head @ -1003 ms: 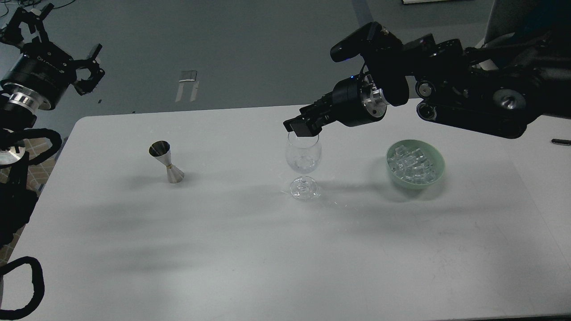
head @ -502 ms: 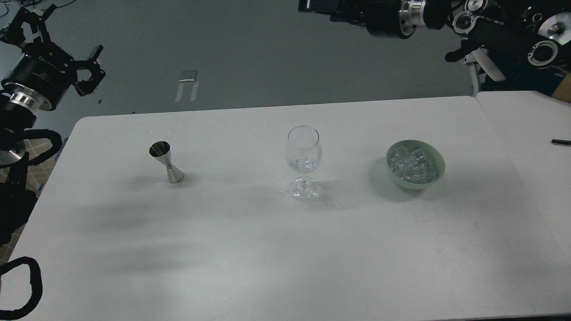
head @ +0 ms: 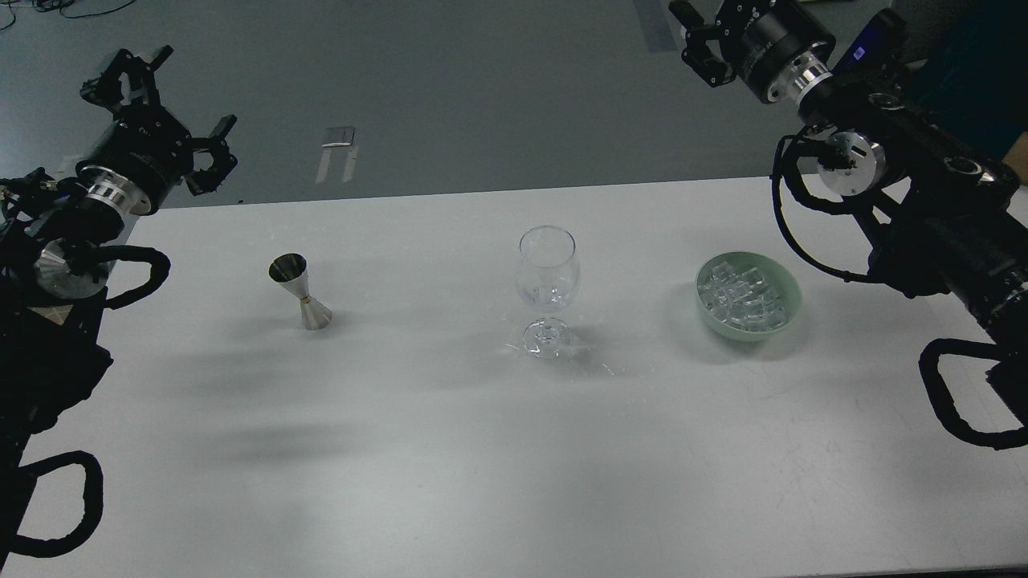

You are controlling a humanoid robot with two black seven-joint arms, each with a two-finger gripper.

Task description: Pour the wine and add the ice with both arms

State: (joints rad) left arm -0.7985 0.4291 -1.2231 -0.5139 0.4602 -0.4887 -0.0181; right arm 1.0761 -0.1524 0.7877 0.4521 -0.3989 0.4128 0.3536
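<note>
A clear stemmed wine glass (head: 547,277) stands upright in the middle of the white table (head: 450,449), with something small and clear low in its bowl. A steel jigger (head: 299,291) stands to its left. The ice (head: 740,297) is heaped in a pale green bowl (head: 783,317) to the right of the glass. My left gripper (head: 165,112) is raised beyond the table's far left corner, fingers spread, empty. My right gripper (head: 707,40) is raised high at the far right, beyond the table's back edge, fingers apart, empty.
The grey floor lies beyond the table's far edge. Looped black cables hang from both arms near the left edge (head: 48,514) and the right edge (head: 956,393) of the table.
My right arm has left the rim of the wine glass and swung up and back to the far right. My left arm has shifted slightly right and lower.
</note>
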